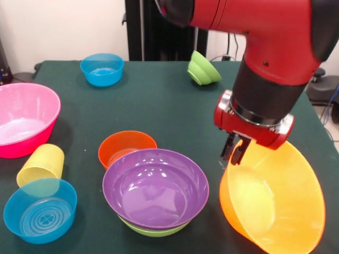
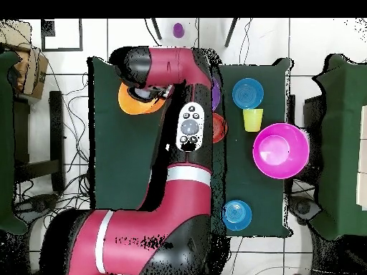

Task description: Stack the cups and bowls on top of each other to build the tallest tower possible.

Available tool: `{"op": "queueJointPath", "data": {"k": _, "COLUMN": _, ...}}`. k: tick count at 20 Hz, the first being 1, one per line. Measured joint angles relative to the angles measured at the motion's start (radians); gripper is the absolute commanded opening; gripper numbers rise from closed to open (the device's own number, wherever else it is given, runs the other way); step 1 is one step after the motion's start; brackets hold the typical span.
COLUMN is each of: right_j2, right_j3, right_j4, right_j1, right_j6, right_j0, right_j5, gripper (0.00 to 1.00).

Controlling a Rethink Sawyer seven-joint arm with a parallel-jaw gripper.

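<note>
Dark green cloth covers the table [image 1: 159, 100], with a pale wall behind. At the landmark, a purple bowl [image 1: 155, 186] sits upright, nested in a lime green bowl [image 1: 153, 228]. Just behind it stands a red-orange bowl [image 1: 126, 146]. Beside it on the arm's side, the gripper [image 1: 237, 150] has its jaws closed on the rim of the big orange bowl [image 1: 275, 198], which is tilted with its mouth facing away from the purple bowl. On the opposite side the yellow cup [image 1: 41, 165] lies tipped, its long axis running toward a blue bowl [image 1: 40, 209], mouth touching it
</note>
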Motion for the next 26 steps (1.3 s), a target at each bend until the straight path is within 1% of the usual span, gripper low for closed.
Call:
{"op": "queueJointPath", "data": {"k": 2, "right_j2": 0.000, "right_j3": -0.026, "right_j4": 0.004, "right_j1": -0.003, "right_j6": 0.000, "right_j0": 0.000, "right_j5": 0.039, "gripper": 0.00}}
{"op": "queueJointPath", "data": {"k": 6, "right_j2": 0.000, "right_j3": -0.063, "right_j4": 0.008, "right_j1": -0.002, "right_j6": 0.000, "right_j0": -0.001, "right_j5": 0.085, "gripper": 0.00}}
{"op": "queueJointPath", "data": {"k": 8, "right_j2": 0.000, "right_j3": -0.098, "right_j4": 0.013, "right_j1": 0.000, "right_j6": 0.000, "right_j0": -0.002, "right_j5": 0.123, "gripper": 0.00}}
{"op": "queueJointPath", "data": {"k": 12, "right_j2": 0.000, "right_j3": -0.144, "right_j4": 0.017, "right_j1": 0.009, "right_j6": 0.000, "right_j0": -0.002, "right_j5": 0.166, "gripper": 0.00}}
{"op": "queueJointPath", "data": {"k": 16, "right_j2": 0.000, "right_j3": -0.218, "right_j4": 0.023, "right_j1": 0.023, "right_j6": 0.000, "right_j0": -0.003, "right_j5": 0.232, "gripper": 0.00}}
{"op": "queueJointPath", "data": {"k": 22, "right_j2": 0.000, "right_j3": -0.272, "right_j4": 0.024, "right_j1": 0.029, "right_j6": 0.000, "right_j0": -0.009, "right_j5": 0.283, "gripper": 0.00}}
{"op": "queueJointPath", "data": {"k": 26, "right_j2": 0.000, "right_j3": -0.278, "right_j4": 0.024, "right_j1": 0.019, "right_j6": 0.000, "right_j0": -0.026, "right_j5": 0.292, "gripper": 0.00}}
